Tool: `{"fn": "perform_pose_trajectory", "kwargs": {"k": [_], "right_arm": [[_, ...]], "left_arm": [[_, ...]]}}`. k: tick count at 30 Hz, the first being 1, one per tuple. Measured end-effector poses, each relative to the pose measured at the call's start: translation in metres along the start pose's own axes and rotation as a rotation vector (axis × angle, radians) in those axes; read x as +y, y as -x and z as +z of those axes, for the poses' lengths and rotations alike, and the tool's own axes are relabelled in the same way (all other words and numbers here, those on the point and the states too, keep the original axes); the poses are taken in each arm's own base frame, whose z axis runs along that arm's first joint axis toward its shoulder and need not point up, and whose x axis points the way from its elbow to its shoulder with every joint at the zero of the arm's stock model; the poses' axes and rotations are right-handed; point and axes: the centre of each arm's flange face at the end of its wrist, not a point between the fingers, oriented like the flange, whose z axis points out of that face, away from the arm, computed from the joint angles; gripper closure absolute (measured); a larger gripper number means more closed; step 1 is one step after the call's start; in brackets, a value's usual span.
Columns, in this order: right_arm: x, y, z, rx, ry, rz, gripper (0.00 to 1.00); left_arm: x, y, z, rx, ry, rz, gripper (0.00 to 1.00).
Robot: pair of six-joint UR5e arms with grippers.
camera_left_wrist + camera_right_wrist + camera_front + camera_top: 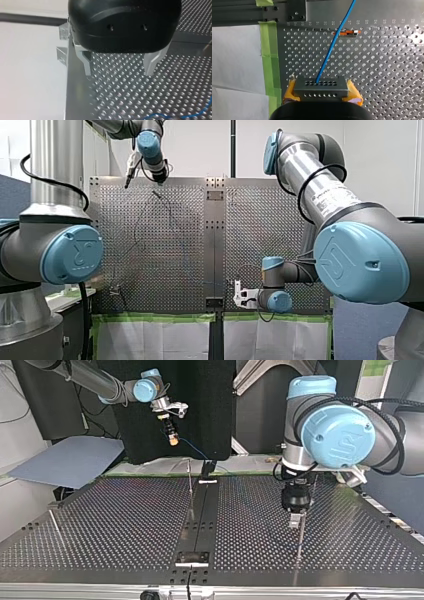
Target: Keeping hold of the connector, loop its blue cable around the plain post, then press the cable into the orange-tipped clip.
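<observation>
In the right wrist view my right gripper [321, 96] is shut, its yellow pads [354, 93] clamping a grey connector block [320, 86]. The blue cable [329, 52] leaves the block and runs ahead across the perforated plate, crossing one end of the orange-tipped clip [349, 32]. In the top view my right gripper [173, 436] hangs in the air over the table's far edge, with the cable [196, 451] trailing down from it. A thin upright post [190, 480] stands near the centre seam. My left gripper [119, 68] is open with nothing between its metal fingers [151, 65], just above the plate [296, 519].
Green tape [270, 62] and white sheeting border the plate beside my right gripper. A dark centre strip [200, 520] divides the table. A thin rod [55, 527] stands at the top view's left and another [299, 545] just below my left gripper. Blue cable [175, 116] lies near my left gripper.
</observation>
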Motion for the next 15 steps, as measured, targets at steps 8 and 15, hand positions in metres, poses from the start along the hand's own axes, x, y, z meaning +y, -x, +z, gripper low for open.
{"fn": "perform_pose_trajectory", "kwargs": {"k": [8, 15], "right_arm": [[0.001, 0.000, 0.000, 0.000, 0.001, 0.007, 1.00], [0.001, 0.000, 0.000, 0.000, 0.002, 0.012, 1.00]], "left_arm": [[-0.021, -0.009, 0.005, 0.002, -0.006, 0.051, 0.01], [-0.052, -0.029, 0.014, 0.022, -0.007, 0.132, 0.01]]}}
